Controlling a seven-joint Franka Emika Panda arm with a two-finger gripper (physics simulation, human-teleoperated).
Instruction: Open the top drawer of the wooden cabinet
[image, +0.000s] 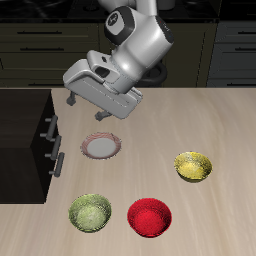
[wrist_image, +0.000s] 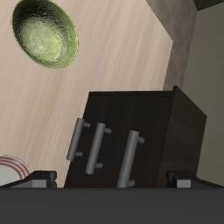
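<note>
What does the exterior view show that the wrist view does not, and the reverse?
Only the exterior view shows the yellow bowl, the red bowl and the arm's body. Only the wrist view shows the cabinet's three drawer handles clearly, from the front. Both show the cabinet, the green bowl, the plate and the table.

On my feed, a light wooden bench (image: 215, 125) carries four dishes: a white plate with a pinkish rim (image: 101, 147), farthest back of the four, and a yellow bowl (image: 194, 166) nearer the front edge, well apart from the plate. Closest to the front edge I see a green bowl (image: 89, 212) and a red bowl (image: 150, 216), standing near each other without touching. Dark kitchen units with long thin handles (image: 40, 45) line the wall behind the bench.
</note>
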